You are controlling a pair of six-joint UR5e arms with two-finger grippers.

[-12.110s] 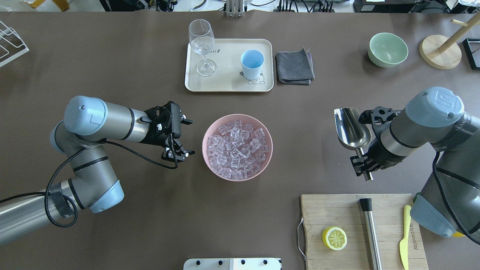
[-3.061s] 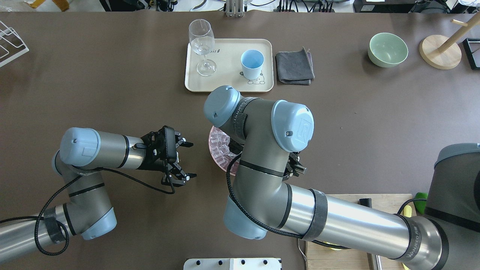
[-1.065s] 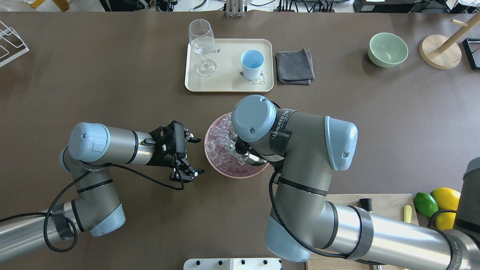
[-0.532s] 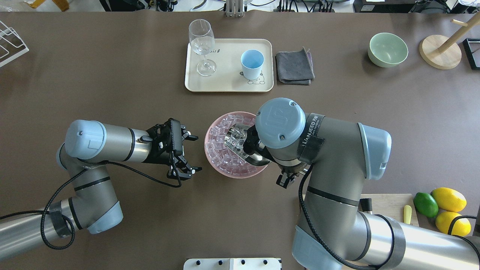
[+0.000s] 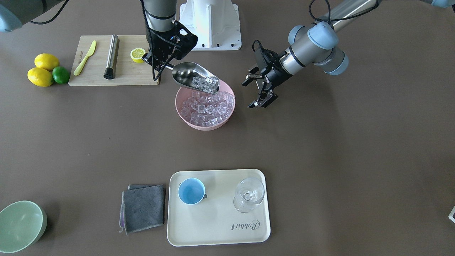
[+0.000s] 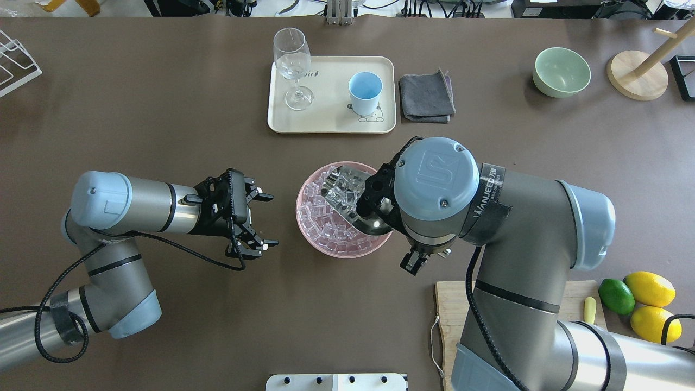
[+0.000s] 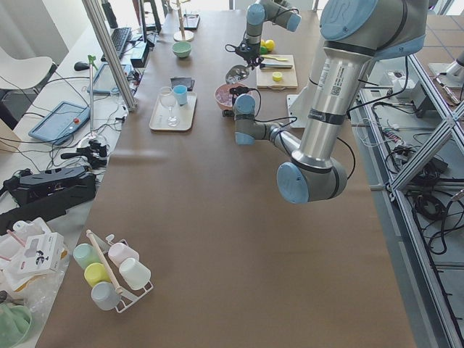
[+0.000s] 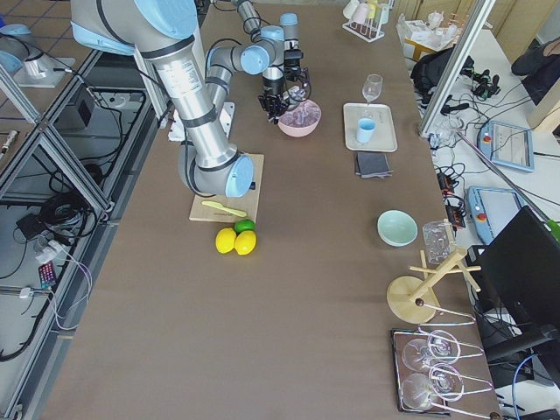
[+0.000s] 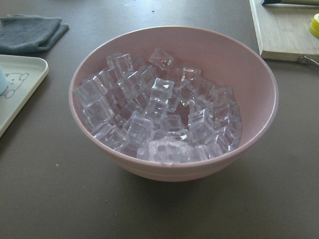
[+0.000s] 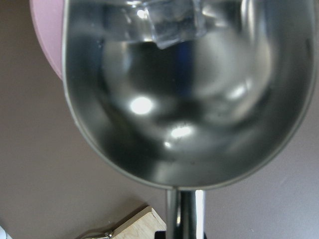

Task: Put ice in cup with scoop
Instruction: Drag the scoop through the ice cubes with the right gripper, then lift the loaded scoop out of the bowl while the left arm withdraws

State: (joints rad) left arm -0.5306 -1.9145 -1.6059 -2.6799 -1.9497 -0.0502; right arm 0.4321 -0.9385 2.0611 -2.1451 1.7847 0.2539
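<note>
My right gripper (image 5: 157, 61) is shut on the handle of the steel scoop (image 5: 192, 75), held tilted just above the near rim of the pink bowl (image 5: 199, 126). Several ice cubes (image 5: 206, 84) lie at the scoop's front lip, and one shows in the right wrist view (image 10: 174, 22). The bowl holds many more ice cubes (image 9: 159, 119). My left gripper (image 6: 269, 221) is open and empty beside the bowl, apart from it. The light blue cup (image 6: 365, 92) stands empty on the cream tray (image 6: 326, 122), beyond the bowl.
A stemmed glass (image 6: 292, 65) stands on the tray beside the cup. A grey cloth (image 6: 427, 98) lies next to the tray. A cutting board (image 5: 131, 74) with a half lemon, a steel cylinder and a plastic knife sits near my right arm. A green bowl (image 6: 562, 71) stands at the far right.
The scoop has risen out of the ice with several cubes in it, and the right arm has swung rightward. My left gripper has drawn back a little from the bowl.
</note>
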